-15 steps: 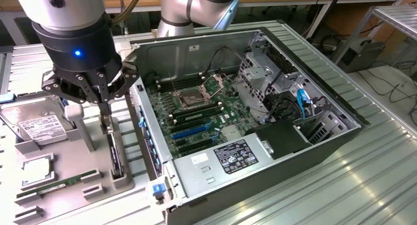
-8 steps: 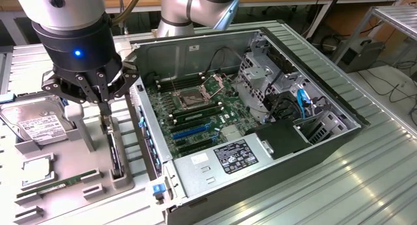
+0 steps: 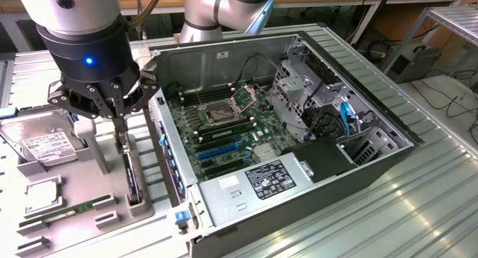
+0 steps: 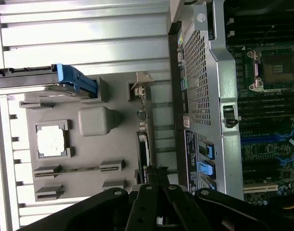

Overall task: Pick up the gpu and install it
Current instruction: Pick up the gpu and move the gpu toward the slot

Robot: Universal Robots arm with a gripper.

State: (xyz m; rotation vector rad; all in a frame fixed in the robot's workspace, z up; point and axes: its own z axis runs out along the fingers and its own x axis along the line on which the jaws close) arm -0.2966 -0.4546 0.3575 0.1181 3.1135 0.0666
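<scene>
**Hand at the gpu in its fixture slot, beside the open computer case**

The work surface is a ribbed metal tabletop (image 3: 388, 213). Workbenches run along the far side of the room, and loose cables lie on the floor at the exterior view's right.

On the exterior view's left a grey fixture tray (image 3: 89, 182) carries several parts. A hard drive (image 3: 41, 137) stands in its far corner, a square processor (image 3: 42, 194) lies nearer, and a RAM stick (image 3: 71, 207) lies nearest.

The gpu (image 3: 131, 177) stands on edge in a slot along the tray's right side, just beside the computer case (image 3: 216, 56). In the wrist view it appears edge-on, with its silver bracket at the far end.

The hand (image 3: 120, 136) hangs straight above the far part of the card. Its fingers are drawn narrow together and the tips are above the card's upper edge. The card sits in its slot.

The case lies on its side with the lid off. This exposes the motherboard (image 3: 224, 135), a grey power supply (image 3: 254, 185) at the near end and drive cages on the exterior view's right.

The case's left wall rises just beside the gpu, so room is tight on that side. The tray post (image 3: 93, 151) stands near on the other side, and the space above the hand is open.
</scene>
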